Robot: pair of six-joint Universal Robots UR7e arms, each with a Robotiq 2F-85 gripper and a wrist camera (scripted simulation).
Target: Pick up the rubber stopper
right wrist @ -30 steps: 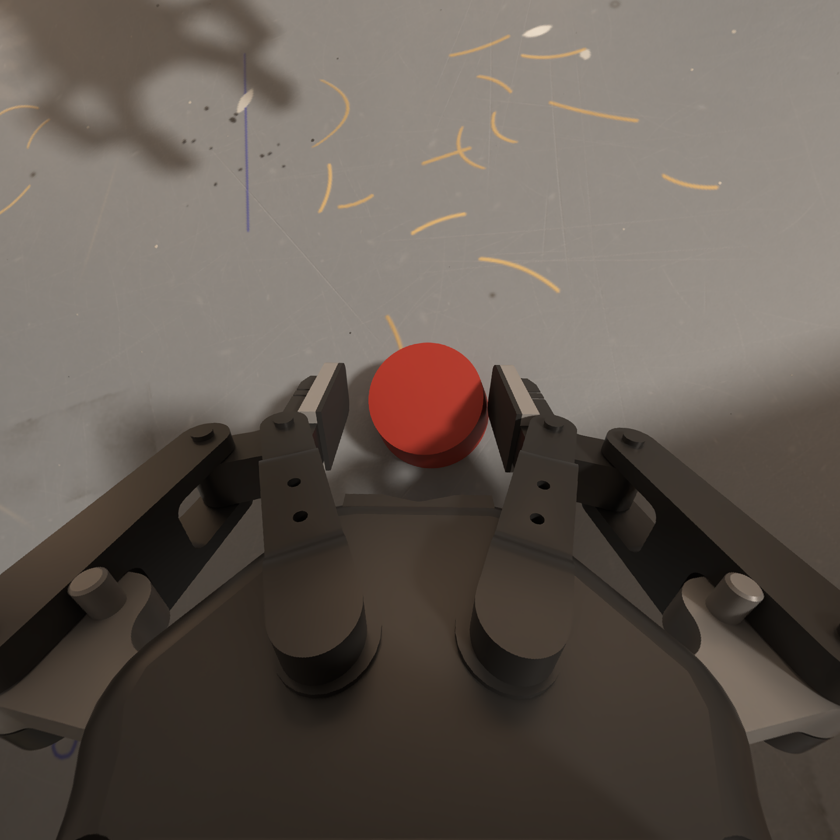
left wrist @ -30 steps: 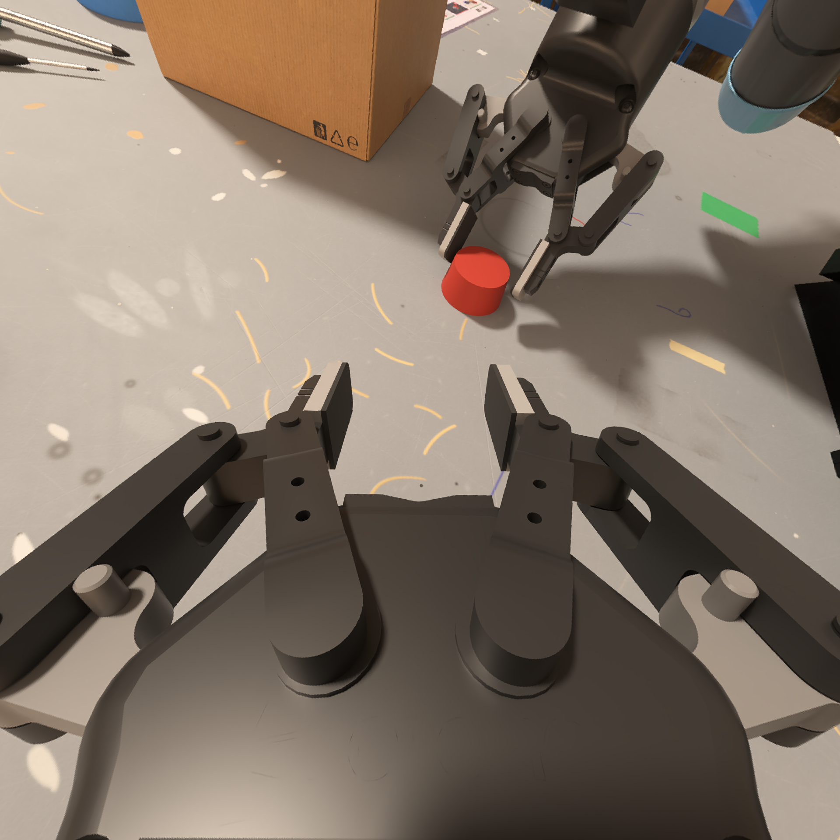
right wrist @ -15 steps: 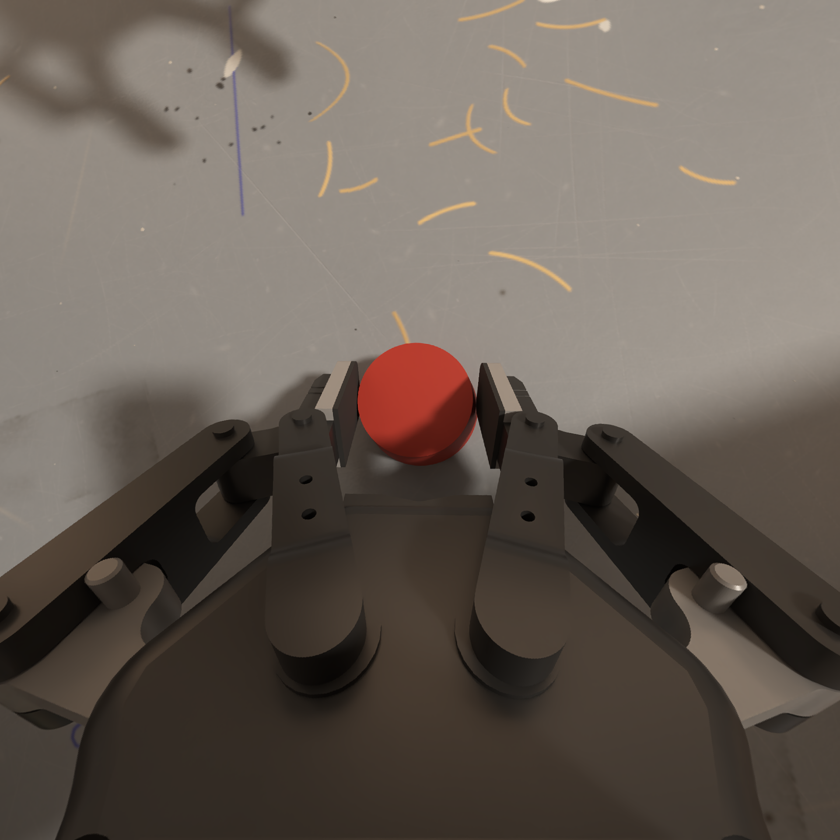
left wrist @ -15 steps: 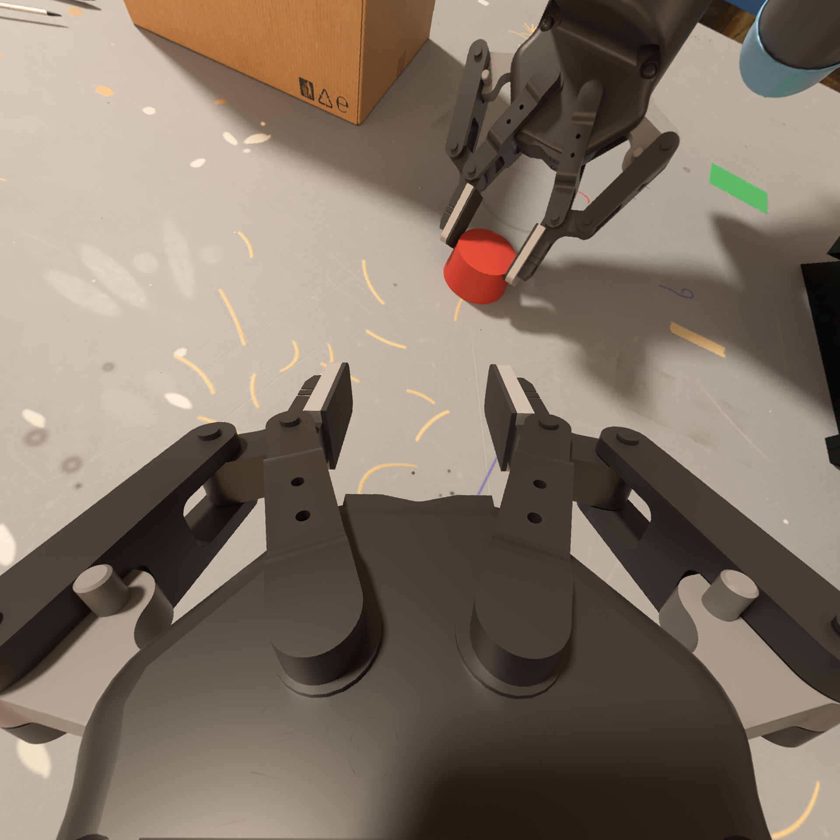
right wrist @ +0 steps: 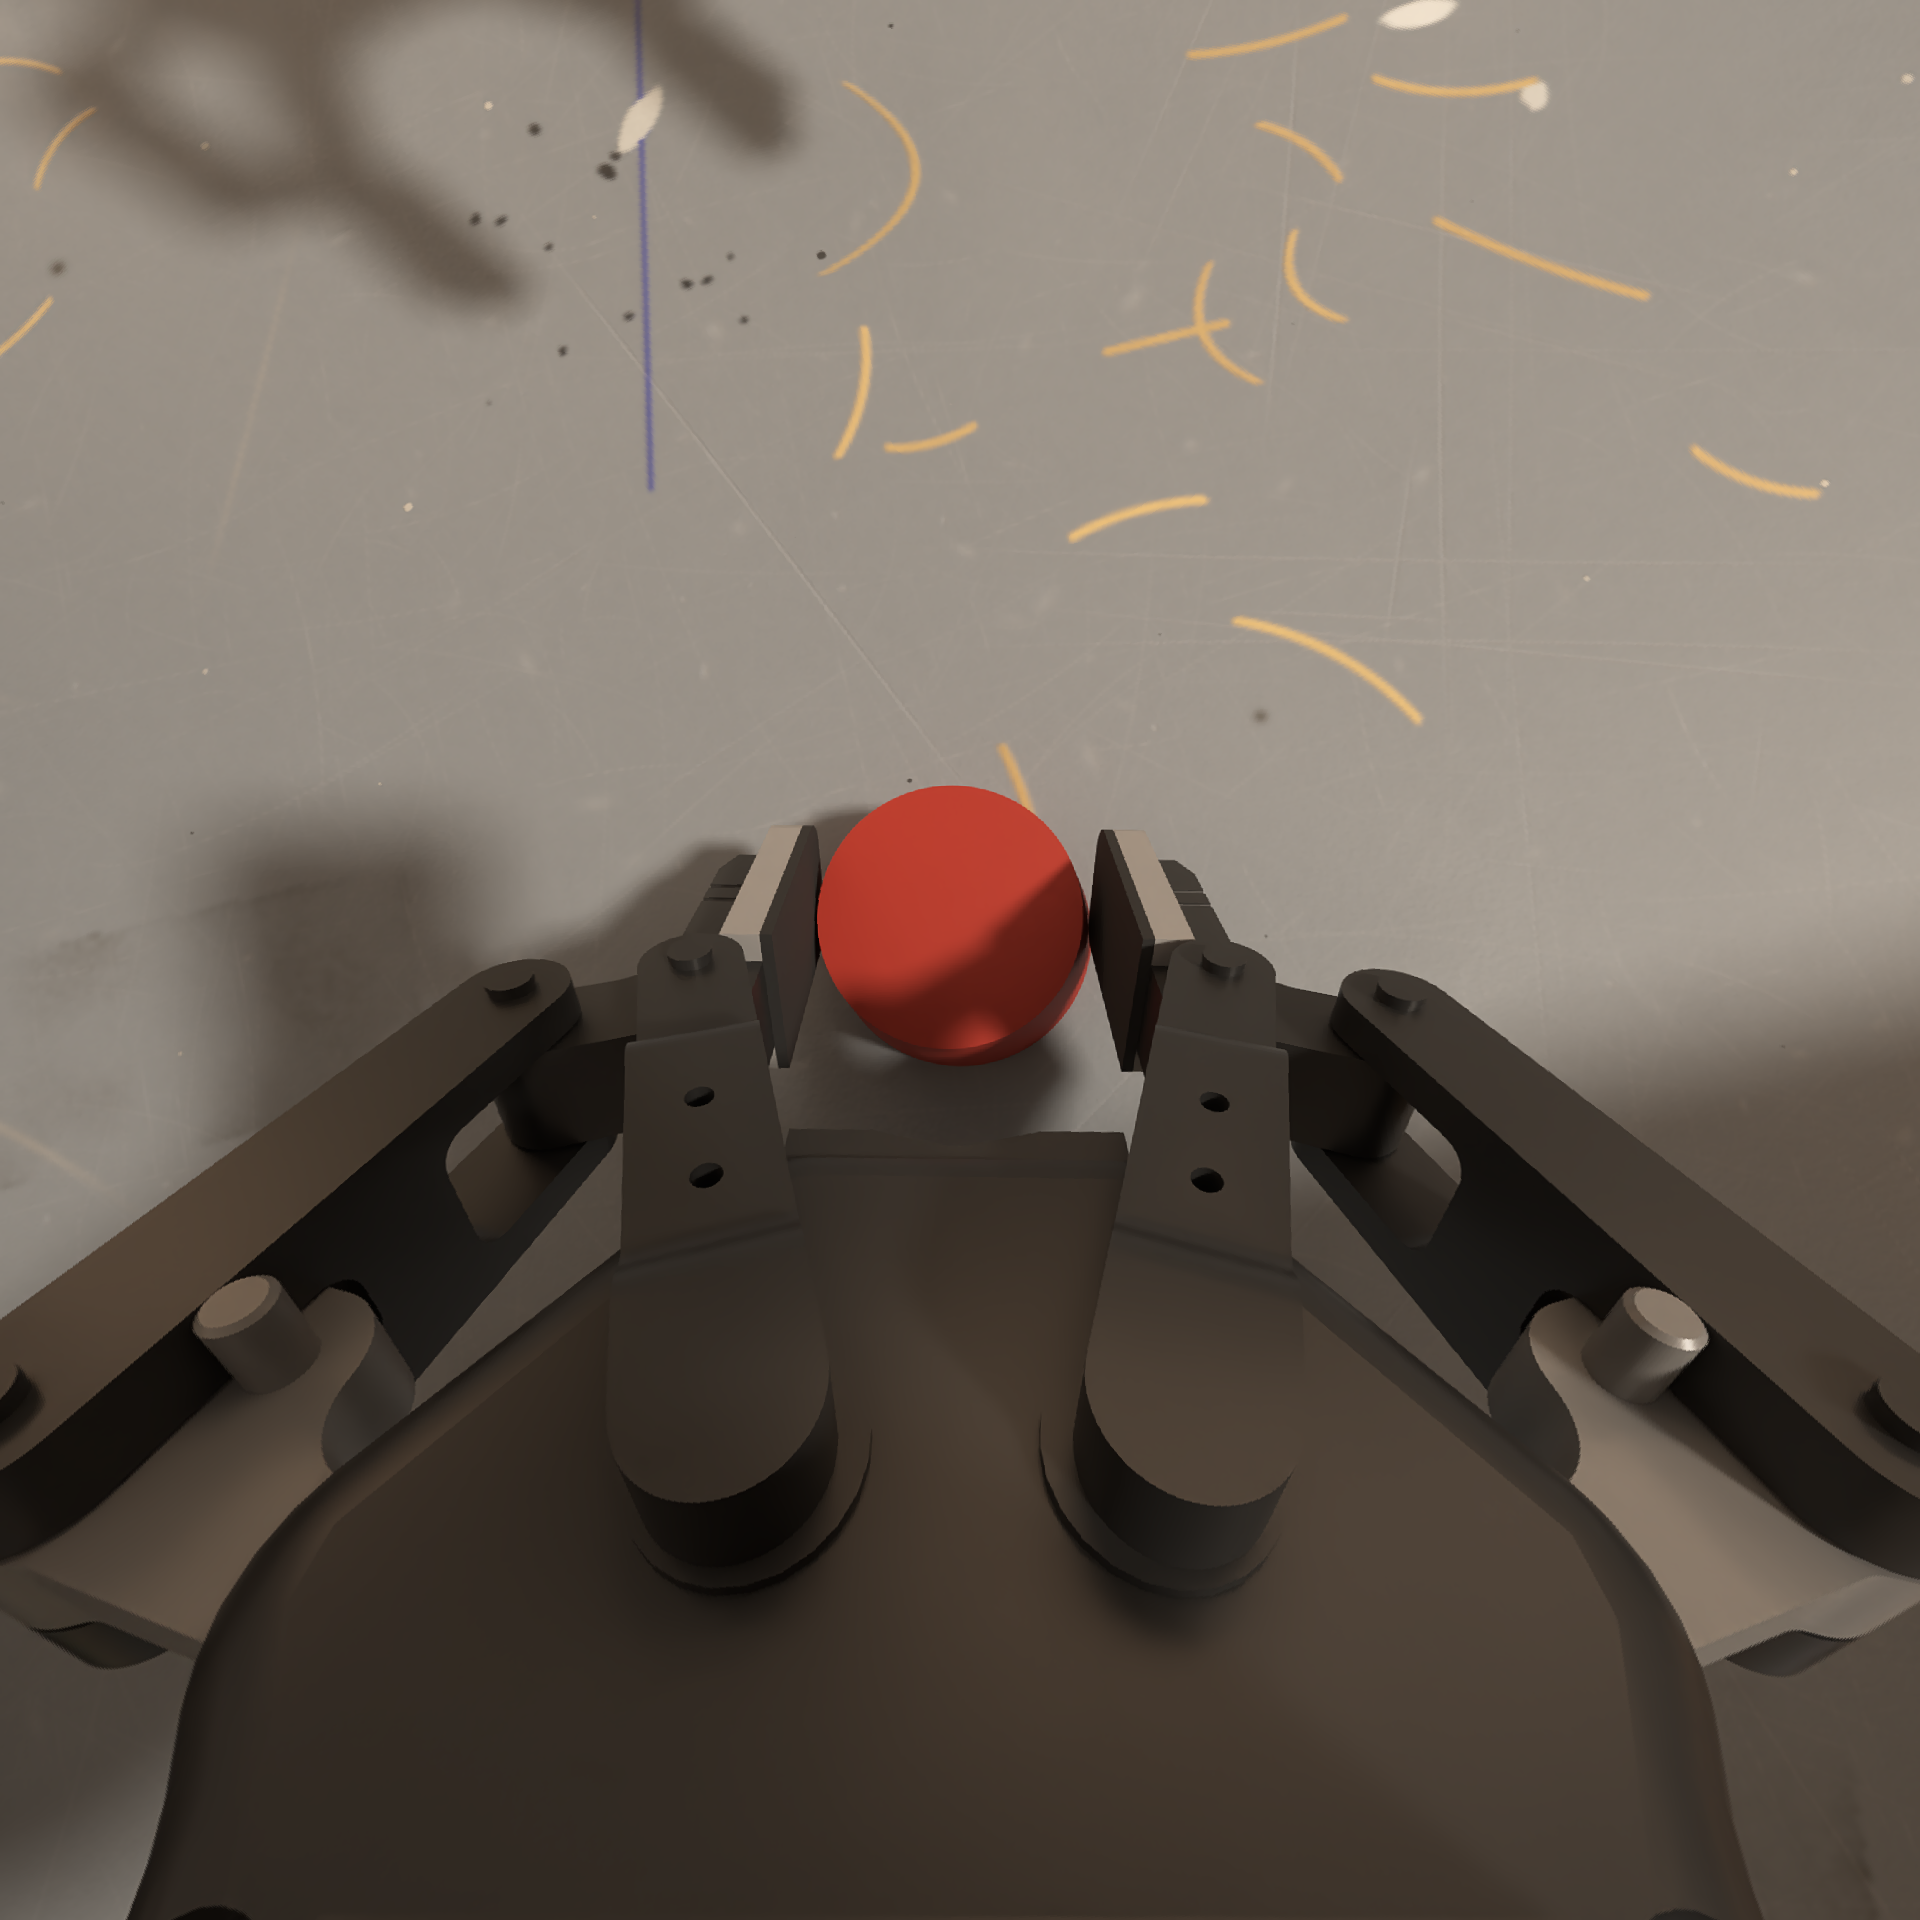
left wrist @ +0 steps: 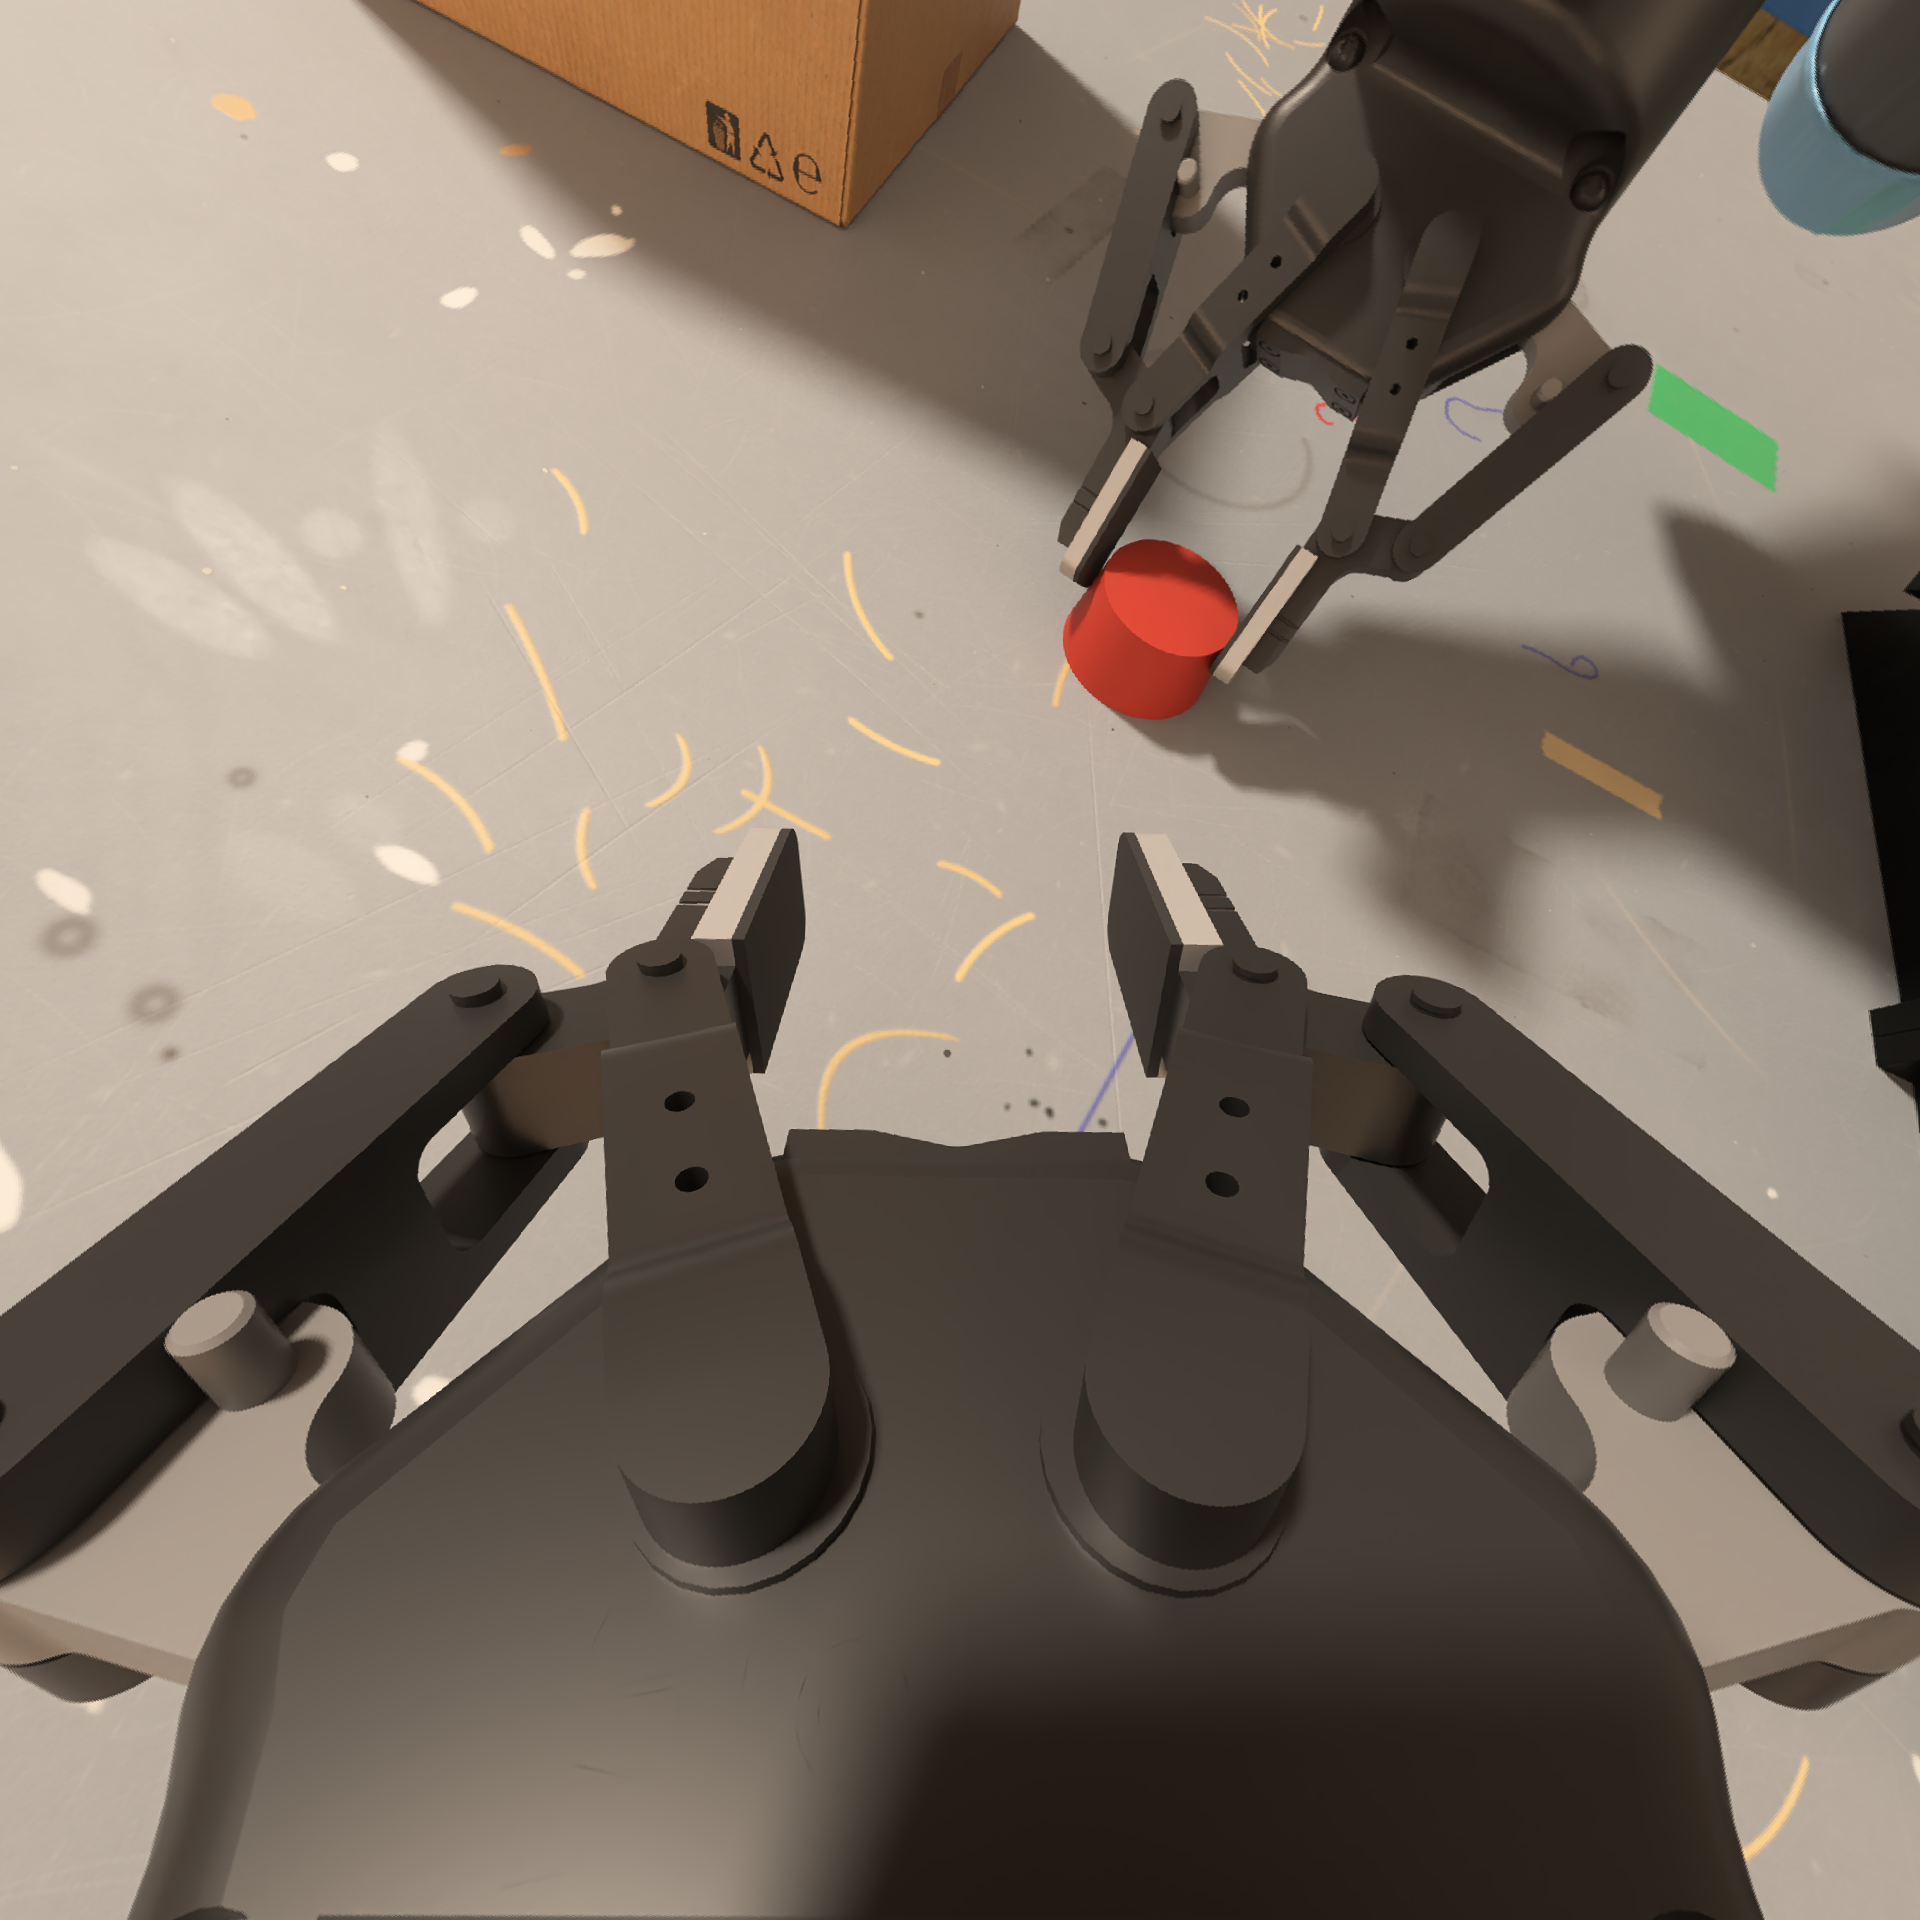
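The red rubber stopper (right wrist: pixel 951 920) is a short tapered cylinder standing on the grey table. My right gripper (right wrist: pixel 951 935) is shut on it, one pad against each side. In the left wrist view the stopper (left wrist: pixel 1148 623) sits between the right gripper's fingertips (left wrist: pixel 1174 608), its base at or just above the table. My left gripper (left wrist: pixel 956 945) is open and empty, hovering over bare table well short of the stopper.
A cardboard box (left wrist: pixel 748 73) stands at the back left of the left wrist view. A black object (left wrist: pixel 1886 831) lies at the right edge. Green tape (left wrist: pixel 1714 436) and tan tape (left wrist: pixel 1600 774) are stuck flat on the table.
My right gripper's fingers have closed from either side onto the stopper. My left gripper has drawn back a little and stayed open.
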